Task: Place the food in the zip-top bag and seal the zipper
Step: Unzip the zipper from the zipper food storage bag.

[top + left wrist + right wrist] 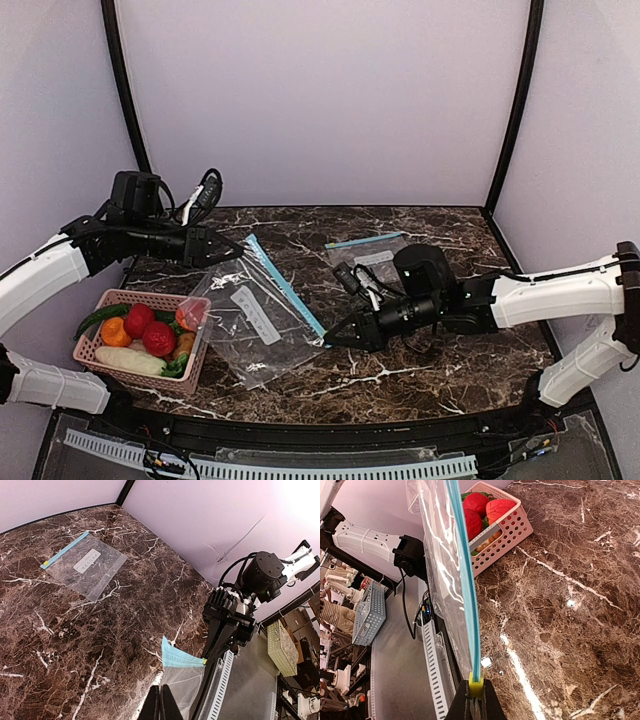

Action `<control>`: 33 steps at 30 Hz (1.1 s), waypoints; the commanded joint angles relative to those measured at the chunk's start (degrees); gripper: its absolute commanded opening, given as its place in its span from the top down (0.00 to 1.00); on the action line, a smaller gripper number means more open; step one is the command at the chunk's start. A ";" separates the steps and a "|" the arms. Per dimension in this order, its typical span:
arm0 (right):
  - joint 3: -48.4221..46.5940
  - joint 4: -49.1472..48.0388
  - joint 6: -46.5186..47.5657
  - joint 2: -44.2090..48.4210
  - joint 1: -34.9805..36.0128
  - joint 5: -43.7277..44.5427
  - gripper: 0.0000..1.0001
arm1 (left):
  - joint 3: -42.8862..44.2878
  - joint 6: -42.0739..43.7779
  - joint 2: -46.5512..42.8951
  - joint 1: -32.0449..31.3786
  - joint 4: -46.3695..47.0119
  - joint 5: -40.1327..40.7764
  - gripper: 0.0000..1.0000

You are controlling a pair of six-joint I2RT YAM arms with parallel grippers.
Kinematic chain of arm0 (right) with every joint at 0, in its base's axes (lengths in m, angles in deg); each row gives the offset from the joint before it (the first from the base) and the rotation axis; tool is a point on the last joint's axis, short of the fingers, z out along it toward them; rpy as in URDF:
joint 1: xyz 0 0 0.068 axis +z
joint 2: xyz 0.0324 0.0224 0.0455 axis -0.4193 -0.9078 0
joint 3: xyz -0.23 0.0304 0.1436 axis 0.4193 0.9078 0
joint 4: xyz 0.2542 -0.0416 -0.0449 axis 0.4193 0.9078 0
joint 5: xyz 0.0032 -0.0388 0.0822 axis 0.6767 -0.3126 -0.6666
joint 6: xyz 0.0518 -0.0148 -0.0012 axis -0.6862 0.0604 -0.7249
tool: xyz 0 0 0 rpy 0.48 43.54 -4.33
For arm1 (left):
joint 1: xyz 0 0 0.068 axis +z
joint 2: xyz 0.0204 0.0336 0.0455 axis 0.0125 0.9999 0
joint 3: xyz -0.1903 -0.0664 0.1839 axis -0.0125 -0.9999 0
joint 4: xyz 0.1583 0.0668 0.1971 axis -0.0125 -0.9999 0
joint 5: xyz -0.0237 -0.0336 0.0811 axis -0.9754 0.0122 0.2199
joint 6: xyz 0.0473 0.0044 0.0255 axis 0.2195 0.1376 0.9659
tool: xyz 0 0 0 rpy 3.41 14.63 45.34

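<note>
The clear zip-top bag (255, 315) hangs stretched between my two grippers above the table. Its teal-blue zipper (287, 288) runs from one gripper to the other. My left gripper (236, 250) is shut on the bag's far edge, as the left wrist view (160, 692) shows. My right gripper (330, 340) is shut on the small yellow tab (475, 685) at the zipper's near end (465, 580). The food (150, 335), red, orange, green and pale toy vegetables, lies in the pink basket (120, 372), apart from the bag.
A second clear bag (365, 250) with a teal strip lies flat at the back of the marble table (450, 360); it also shows in the left wrist view (87, 565). The basket stands at the front left, beside the hanging bag.
</note>
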 commanded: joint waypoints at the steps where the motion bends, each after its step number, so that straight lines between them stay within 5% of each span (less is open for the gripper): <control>1: 1.64 3.36 -0.51 0.97 0.03 -0.76 0.98 | 2.01 1.44 0.00 0.93 0.53 -1.80 0.99; 8: 0.60 4.22 1.03 2.61 0.00 0.16 0.72 | 0.66 7.50 1.03 0.78 -1.78 -20.68 0.99; 14: -0.83 4.62 2.60 4.59 0.03 2.86 0.41 | -0.47 13.30 1.05 -0.50 -6.43 -24.73 0.99; 23: -4.25 -0.79 4.36 2.52 0.42 8.73 0.40 | -1.94 15.78 2.69 -2.51 -7.66 -25.85 0.99; 33: -8.63 -3.42 6.86 -3.48 2.00 4.87 0.48 | -3.42 16.65 3.44 -3.57 -7.72 -26.39 0.99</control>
